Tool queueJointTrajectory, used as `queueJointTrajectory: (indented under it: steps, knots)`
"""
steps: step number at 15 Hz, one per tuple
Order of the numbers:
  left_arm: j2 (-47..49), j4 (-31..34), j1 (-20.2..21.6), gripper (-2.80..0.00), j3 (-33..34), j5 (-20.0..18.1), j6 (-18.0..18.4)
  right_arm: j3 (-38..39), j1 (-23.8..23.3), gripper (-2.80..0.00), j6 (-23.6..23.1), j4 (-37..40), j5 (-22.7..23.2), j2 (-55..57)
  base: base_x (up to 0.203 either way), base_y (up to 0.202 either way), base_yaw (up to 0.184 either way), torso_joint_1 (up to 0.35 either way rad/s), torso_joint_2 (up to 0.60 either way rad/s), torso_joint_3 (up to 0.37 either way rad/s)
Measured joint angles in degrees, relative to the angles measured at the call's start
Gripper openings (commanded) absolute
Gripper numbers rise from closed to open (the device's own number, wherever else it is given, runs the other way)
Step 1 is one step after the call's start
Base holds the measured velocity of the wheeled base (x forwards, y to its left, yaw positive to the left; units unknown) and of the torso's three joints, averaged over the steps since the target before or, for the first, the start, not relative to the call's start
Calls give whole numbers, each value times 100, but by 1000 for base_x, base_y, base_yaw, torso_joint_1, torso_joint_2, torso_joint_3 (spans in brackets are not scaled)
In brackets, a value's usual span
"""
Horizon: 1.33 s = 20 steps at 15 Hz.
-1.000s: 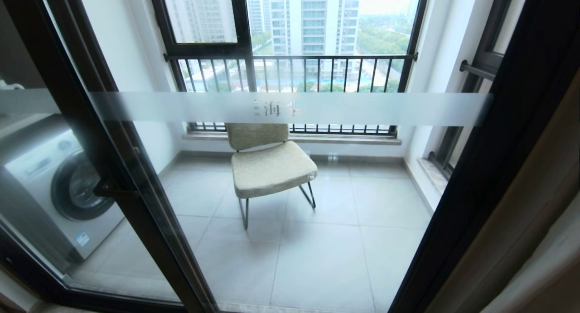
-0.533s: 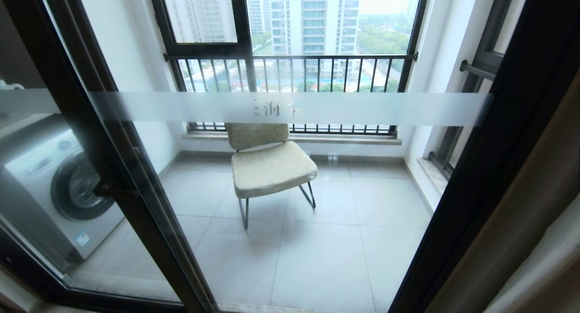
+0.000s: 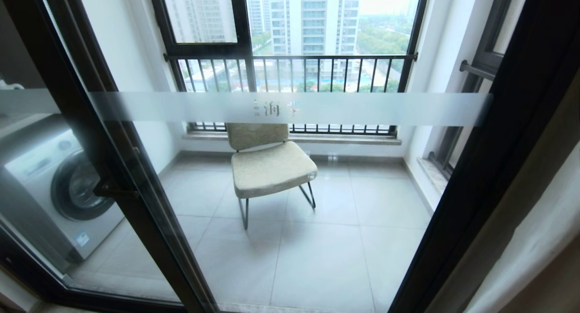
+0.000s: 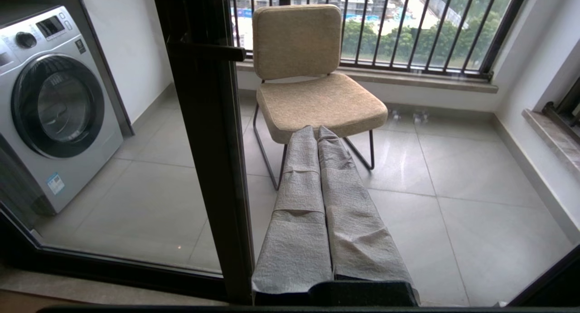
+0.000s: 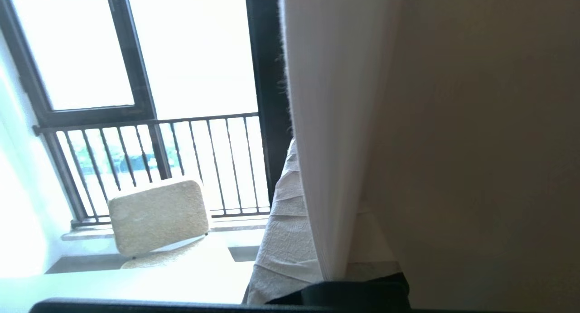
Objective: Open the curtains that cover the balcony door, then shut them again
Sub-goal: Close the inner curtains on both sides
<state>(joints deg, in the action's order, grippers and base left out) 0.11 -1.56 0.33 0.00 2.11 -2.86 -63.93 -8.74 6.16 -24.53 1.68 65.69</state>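
Two layers of the curtains [image 3: 539, 240] hang bunched at the right edge of the balcony door [image 3: 290, 109], whose glass is uncovered, so you're likely starting the closing pull. Your right gripper [image 5: 333, 240] is clamped with the pale sheer edge running between its padded fingers [image 5: 285, 240]; draw it steadily across toward the dark frame, keeping the pull level so the fabric doesn't slip out. Keep the left gripper [image 4: 317, 136], shut on nothing, parked low.

The balcony door [image 3: 290, 108] — its frosted band bears small characters, perhaps "海" — otherwise illegible.
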Motion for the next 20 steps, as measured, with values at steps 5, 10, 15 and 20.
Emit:
queueJointTrajectory:
  steps: [5, 10, 15, 20]
  knots:
    - [0, 2, 0, -280, 0, -2, 2, 194, 573, -280, -8, -44, -15, -48, 0, 0, 0, 0, 0, 0]
    - [0, 2, 0, -280, 0, 1, 0, 290, 670, -280, -49, -68, 2, -45, 0, 0, 0, 0, 0, 0]
    - [0, 1, -2, -280, 0, 0, 0, 296, 668, -280, -55, -84, -26, 7, 0, 0, 0, 0, 0, 0]
    - [0, 2, 0, -280, 0, 2, 2, 314, 647, -280, -99, -79, -41, 41, 0, 0, 0, 0, 0, 0]
